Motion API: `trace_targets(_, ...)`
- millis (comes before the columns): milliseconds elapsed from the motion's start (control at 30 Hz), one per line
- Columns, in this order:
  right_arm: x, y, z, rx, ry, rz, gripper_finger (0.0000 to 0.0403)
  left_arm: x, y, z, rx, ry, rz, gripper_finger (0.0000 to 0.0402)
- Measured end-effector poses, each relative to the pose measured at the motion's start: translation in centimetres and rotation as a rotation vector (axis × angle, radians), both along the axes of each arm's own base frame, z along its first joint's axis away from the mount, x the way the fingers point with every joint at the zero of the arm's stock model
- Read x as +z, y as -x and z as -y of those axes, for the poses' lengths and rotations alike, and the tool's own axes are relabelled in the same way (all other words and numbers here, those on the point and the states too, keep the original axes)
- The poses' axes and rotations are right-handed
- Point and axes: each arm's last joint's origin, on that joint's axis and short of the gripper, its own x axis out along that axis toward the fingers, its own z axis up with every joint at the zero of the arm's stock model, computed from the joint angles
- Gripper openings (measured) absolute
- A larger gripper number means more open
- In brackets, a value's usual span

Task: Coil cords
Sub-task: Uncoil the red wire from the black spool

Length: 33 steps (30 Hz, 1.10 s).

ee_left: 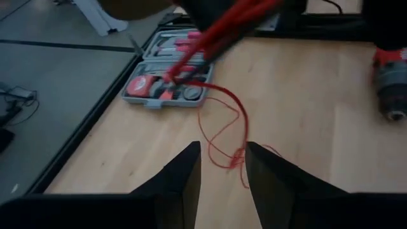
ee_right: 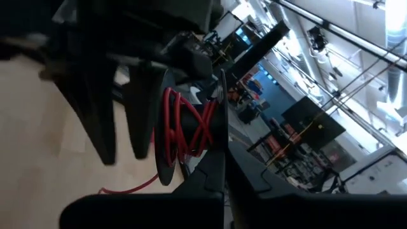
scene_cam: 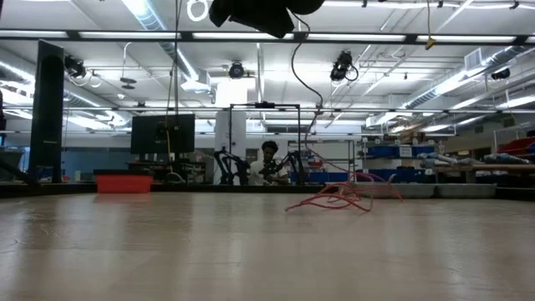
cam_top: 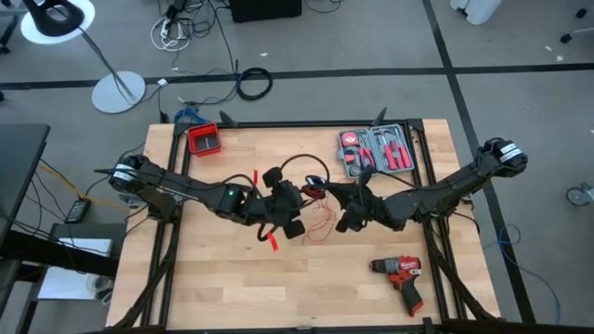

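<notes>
Now the cords (cam_top: 318, 211) hang at the table (cam_top: 223, 288) centre, a red tangle trailing toward 6 o'clock. The right gripper (cam_top: 327, 193), jaws clamped on the rim of their black spool, holds their upper end. The left gripper (cam_top: 295, 206), at their 9 o'clock, has its jaws parted and empty.

Cords (cam_top: 318, 215): thin red strands on wood in high view, too fine to count loops or follow ends; part hidden btwn the two arms. In left wrist view, upper run blurred, cut off at frame edge. Right gripper (ee_right: 219, 137): fingers dark, v. close to lens, closed on rim of black spool w/ red wire wound on it; contact pts unclear. Left gripper (ee_left: 222, 166): only fingertips visible, rest cropped. Low view: left gripper (scene_cam: 259, 12) cropped at top, right gripper out of frame. Red drill (ee_left: 391, 83): blurred, cut by edge. Person (scene_cam: 269, 163) far off, too small for detail.
</notes>
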Motion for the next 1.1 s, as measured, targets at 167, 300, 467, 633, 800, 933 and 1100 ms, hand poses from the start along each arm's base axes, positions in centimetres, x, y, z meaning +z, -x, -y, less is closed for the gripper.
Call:
trace_targets(167, 0.5, 0.0, 0.1, -0.003, -0.031, 0.055, 0.0000, 0.2, -0.3, -0.3, -0.016, 0.028, 0.024, 0.0126)
trace_targets(300, 0.8, -0.1, 0.5, -0.020, -0.024, 0.079, 0.0000, 0.5, -0.5, -0.4, -0.015, 0.036, 0.062, 0.0126)
trace_targets(467, 1.1, -0.2, 0.7, -0.031, -0.040, 0.115, 0.0000, 0.7, -0.7, -0.4, -0.015, 0.040, 0.089, 0.0126)
trace_targets(633, 1.2, -0.2, 0.7, -0.025, -0.048, 0.123, 0.0000, 0.7, -0.7, -0.5, -0.014, 0.036, 0.086, 0.0126)
trace_targets(800, 1.2, -0.1, 0.7, -0.021, -0.057, 0.128, 0.0000, 0.7, -0.7, -0.6, -0.015, 0.013, 0.078, 0.0126)
trace_targets(933, 1.2, -0.2, 0.6, 0.001, -0.078, 0.141, 0.0000, 0.7, -0.6, -0.6, 0.011, -0.007, 0.079, 0.0126)
trace_targets(1100, 1.2, -0.2, 0.6, 0.017, -0.125, 0.169, 0.0000, 0.7, -0.6, -0.8, 0.034, -0.026, 0.081, 0.0126)
